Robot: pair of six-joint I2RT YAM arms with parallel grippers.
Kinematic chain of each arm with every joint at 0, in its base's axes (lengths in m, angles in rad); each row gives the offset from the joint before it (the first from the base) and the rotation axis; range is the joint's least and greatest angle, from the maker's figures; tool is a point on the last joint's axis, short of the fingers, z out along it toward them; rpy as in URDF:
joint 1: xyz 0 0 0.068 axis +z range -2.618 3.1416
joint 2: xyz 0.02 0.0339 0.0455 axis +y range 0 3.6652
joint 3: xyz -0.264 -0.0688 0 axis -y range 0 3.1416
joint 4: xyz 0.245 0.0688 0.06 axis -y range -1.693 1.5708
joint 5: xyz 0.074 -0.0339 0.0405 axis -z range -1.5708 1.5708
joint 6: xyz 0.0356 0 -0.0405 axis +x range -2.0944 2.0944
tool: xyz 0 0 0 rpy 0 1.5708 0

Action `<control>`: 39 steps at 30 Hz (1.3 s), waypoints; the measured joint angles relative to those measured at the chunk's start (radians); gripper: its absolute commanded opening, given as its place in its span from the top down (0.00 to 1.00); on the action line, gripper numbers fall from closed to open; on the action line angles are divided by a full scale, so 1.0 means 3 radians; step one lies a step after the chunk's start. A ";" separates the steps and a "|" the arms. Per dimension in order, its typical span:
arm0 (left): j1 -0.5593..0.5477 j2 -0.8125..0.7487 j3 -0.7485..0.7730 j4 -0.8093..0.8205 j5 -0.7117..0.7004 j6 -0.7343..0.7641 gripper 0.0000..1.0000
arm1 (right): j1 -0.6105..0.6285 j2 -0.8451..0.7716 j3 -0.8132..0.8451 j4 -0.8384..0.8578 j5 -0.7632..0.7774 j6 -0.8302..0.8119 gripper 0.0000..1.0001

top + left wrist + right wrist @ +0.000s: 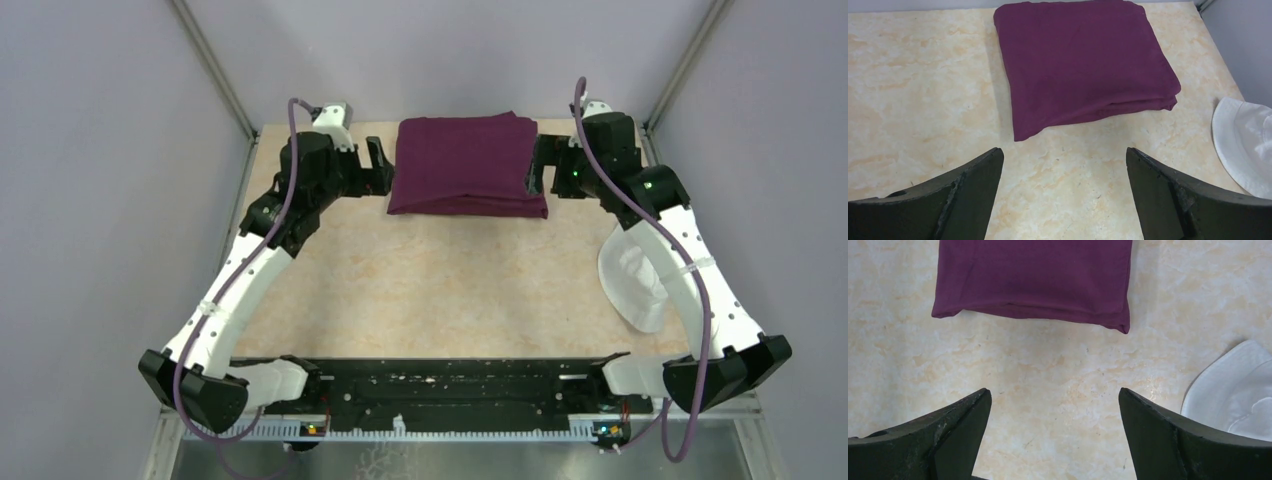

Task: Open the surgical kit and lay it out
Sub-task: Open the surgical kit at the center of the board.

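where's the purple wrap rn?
Top view: the folded purple wrap lies at the far middle of the table, between the left gripper and right gripper; the white cloth is off to its near right.

Beige marbled table [430,290], folded purple wrap [465,165] at back, white cloth [630,290] right.

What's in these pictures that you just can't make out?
- Inside the purple wrap: every view, its own folds cover whatever it holds.
- White cloth: top view, the right arm crosses it; wrist views, cut by the right edge.
- Wrap's far side: right wrist view, cut by the top edge.
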State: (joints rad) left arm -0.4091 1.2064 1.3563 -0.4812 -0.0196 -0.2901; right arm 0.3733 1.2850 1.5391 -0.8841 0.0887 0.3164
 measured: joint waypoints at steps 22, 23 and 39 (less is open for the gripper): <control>-0.0057 0.0090 -0.0146 -0.0083 0.0715 -0.0010 0.01 | -0.0549 0.0460 -0.1155 0.1141 -0.1239 0.0745 0.13; -0.0058 0.0090 -0.0146 -0.0108 0.0757 0.0018 0.01 | -0.0624 0.0519 -0.1204 0.1193 -0.1319 0.0795 0.13; -0.0079 0.0381 -0.0128 -0.0275 0.0998 0.0131 0.02 | -0.1460 0.1049 -0.1324 0.1634 -0.1878 0.0982 0.31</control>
State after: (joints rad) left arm -0.4328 1.3209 1.3178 -0.5636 0.2798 -0.2508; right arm -0.0647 1.5997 1.1419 -0.3939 -0.4747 0.6109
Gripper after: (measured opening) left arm 0.986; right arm 0.745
